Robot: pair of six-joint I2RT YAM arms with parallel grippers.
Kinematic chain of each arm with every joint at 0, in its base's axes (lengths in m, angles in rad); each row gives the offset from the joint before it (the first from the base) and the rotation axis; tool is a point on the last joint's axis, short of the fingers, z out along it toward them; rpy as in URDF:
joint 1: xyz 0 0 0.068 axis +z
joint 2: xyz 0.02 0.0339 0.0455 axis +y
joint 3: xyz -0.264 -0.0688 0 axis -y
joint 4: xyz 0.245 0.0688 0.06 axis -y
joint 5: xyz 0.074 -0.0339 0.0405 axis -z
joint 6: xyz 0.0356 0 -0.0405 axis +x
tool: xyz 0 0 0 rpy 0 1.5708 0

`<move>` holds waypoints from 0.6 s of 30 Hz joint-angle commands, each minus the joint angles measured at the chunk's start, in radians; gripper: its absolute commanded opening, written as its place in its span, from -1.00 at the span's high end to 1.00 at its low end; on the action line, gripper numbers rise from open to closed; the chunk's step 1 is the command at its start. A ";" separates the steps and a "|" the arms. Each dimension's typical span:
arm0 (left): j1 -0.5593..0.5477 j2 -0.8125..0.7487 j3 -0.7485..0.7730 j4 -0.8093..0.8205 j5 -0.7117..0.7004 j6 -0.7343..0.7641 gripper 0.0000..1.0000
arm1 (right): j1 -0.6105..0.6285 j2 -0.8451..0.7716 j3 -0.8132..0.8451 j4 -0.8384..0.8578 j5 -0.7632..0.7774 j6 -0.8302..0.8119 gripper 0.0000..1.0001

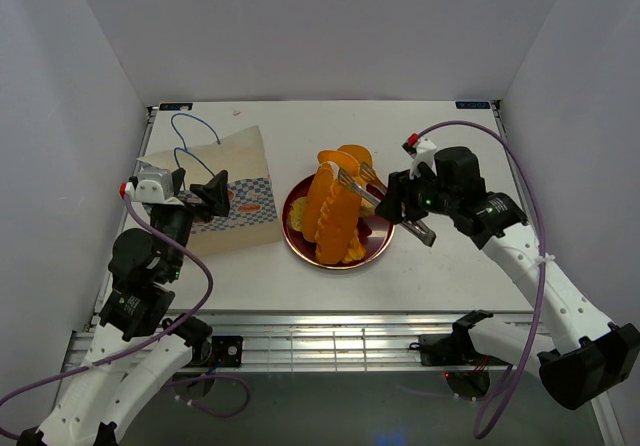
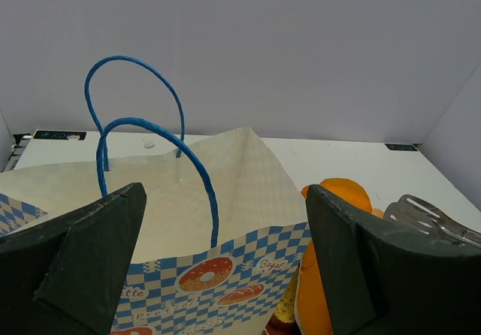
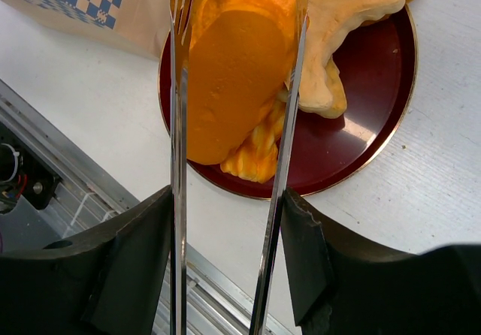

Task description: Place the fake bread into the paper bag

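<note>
The paper bag [image 1: 235,191] stands upright at the left, blue cord handles pointing up. My left gripper [image 1: 207,198] is open and empty at the bag's checkered band [image 2: 218,275], both fingers in front of it. My right gripper [image 1: 403,199] is part open on metal tongs [image 1: 362,186]. The tong arms [image 3: 178,125] are open above a long orange loaf [image 3: 233,79] on the dark red plate [image 3: 361,125]. More fake bread is there: a braided stick [image 3: 259,151], a paler piece [image 3: 346,19] and another loaf [image 1: 355,156].
The plate [image 1: 381,234] stands at the table's middle, just right of the bag. The metal frame rail [image 1: 330,326] runs along the near edge. White walls close in the left, back and right sides.
</note>
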 commanded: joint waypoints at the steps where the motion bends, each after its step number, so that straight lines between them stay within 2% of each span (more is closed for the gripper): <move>1: -0.005 0.012 -0.008 0.013 -0.003 -0.001 -0.96 | 0.010 0.010 -0.003 0.062 0.037 -0.002 -0.23; 11: -0.010 0.015 -0.008 0.011 -0.006 -0.001 -0.96 | 0.020 0.039 -0.032 0.088 0.063 0.004 -0.24; 18: -0.012 0.013 -0.008 0.010 -0.010 0.000 -0.96 | 0.023 0.038 -0.049 0.117 0.028 0.020 -0.25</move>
